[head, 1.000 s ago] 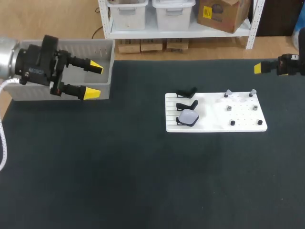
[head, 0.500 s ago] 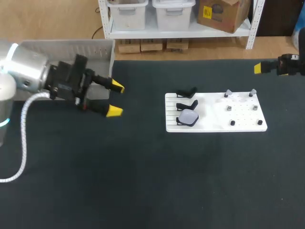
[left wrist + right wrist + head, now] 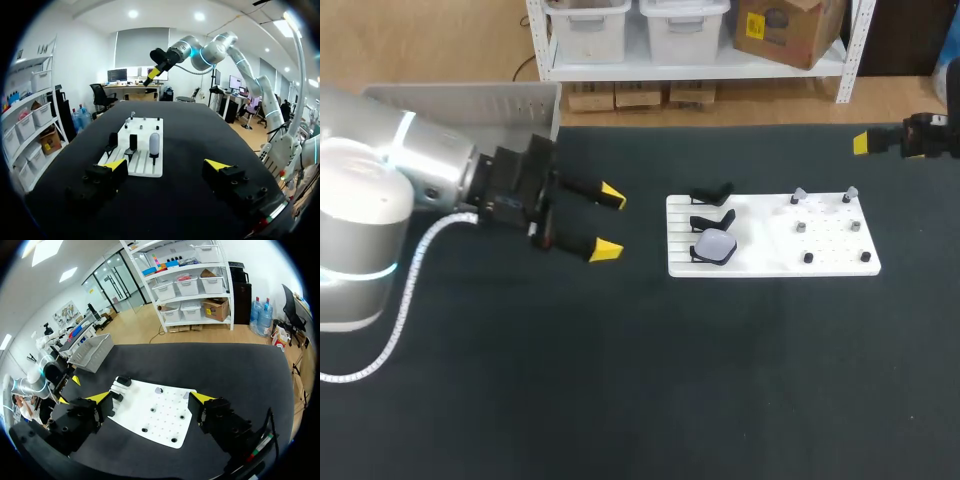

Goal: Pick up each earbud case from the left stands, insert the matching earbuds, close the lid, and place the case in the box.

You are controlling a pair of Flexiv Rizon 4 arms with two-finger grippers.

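Hovering open-handed at 9 o'clock of the stand board

Left gripper (image 3: 610,223) hangs over the black table (image 3: 620,380), its fingers spread wide and holding nothing, the tips pointing toward 3 o'clock. The white board (image 3: 770,262) lies near it on that side. On the board's 9 o'clock part, two black stands (image 3: 712,219) are bare, and the pale earbud case (image 3: 716,246) sits at 6 o'clock of them. Two grey pieces (image 3: 799,194) stand along the board's 12 o'clock edge. The grey box (image 3: 470,100) is at the table's 10 o'clock corner. Right gripper (image 3: 151,399) is at the table's 2 o'clock edge, its fingers likewise apart and empty.
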